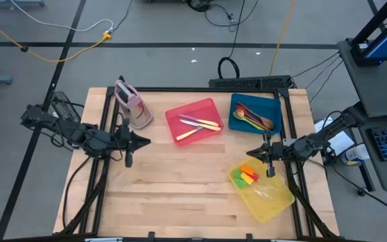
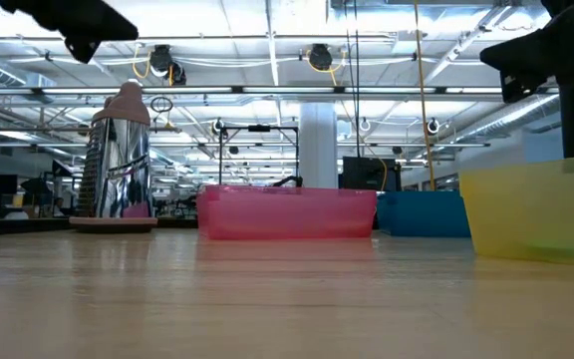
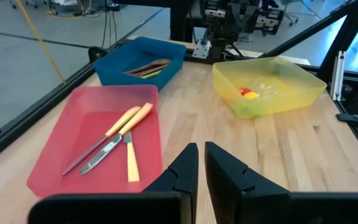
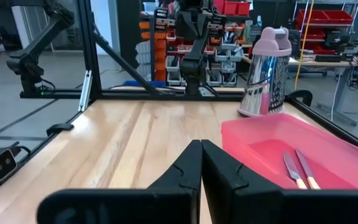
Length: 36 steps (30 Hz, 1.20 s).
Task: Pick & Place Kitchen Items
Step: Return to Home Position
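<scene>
Both arms are up off the light wooden surface (image 1: 180,191), one on each side.

- Left tool (image 1: 137,141): over the left part of the surface, just beside the metal grater stand with a pink top (image 1: 132,104), pointing toward the trays. Its wrist view shows it clenched with only a thin slit between the fingers and nothing in it.
- Right tool (image 1: 264,153): over the right part, between the flat blue plastic tray (image 1: 272,106) and the flat yellow translucent tray (image 1: 279,202), just off the yellow tray's far corner. It is clenched, with the fingers touching, and it holds nothing.

Items:
- Three cream-handled knives (image 1: 200,124) lie loosely crossed in the flat red plastic tray (image 1: 192,109), mid-surface and just right of the grater.
- The green and brown spoons (image 1: 254,118) are bunched in the blue tray at the far right corner.
- The clear-handled spatulas with red, orange, yellow and green heads (image 1: 247,177) are in the yellow tray at the near right. The heads are piled at the end nearest the right tool. The handles run toward the near end and are hard to make out against the plastic.

The low view shows the grater standing upright at the left, with the red, blue and yellow trays in a row to its right. No utensils show on the bare wood in any view. I can't get an exact count of the spoons or spatulas.
</scene>
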{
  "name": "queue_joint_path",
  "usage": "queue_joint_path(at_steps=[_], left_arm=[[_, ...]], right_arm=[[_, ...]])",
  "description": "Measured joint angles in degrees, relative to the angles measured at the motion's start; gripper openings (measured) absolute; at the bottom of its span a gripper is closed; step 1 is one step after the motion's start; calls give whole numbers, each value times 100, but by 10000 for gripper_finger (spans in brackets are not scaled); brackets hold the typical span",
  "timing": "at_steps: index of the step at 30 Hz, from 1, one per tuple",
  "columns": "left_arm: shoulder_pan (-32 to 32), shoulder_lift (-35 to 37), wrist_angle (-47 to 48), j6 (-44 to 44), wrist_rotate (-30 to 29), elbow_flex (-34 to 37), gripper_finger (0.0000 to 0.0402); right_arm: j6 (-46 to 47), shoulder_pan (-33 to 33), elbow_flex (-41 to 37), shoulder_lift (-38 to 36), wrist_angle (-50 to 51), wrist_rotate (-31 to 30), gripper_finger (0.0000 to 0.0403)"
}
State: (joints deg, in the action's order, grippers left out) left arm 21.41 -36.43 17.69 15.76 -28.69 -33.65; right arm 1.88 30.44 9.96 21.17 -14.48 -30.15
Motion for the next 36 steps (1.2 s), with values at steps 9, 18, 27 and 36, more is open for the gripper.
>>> queue_joint_path(at_steps=[9,18,27,36], left_arm=[[0,1359,171,-21,1,604,31],[0,2823,312,-17,61,1344,31],[0,3605,178,-6,37,2194,31],[0,3609,-64,-366,12,2196,31]], right_arm=[[16,-2,0,-344,757,-191,2],[67,-2,0,-565,967,-881,2],[336,-2,0,-1104,1820,-872,2],[479,-2,0,-1800,2664,-837,2]])
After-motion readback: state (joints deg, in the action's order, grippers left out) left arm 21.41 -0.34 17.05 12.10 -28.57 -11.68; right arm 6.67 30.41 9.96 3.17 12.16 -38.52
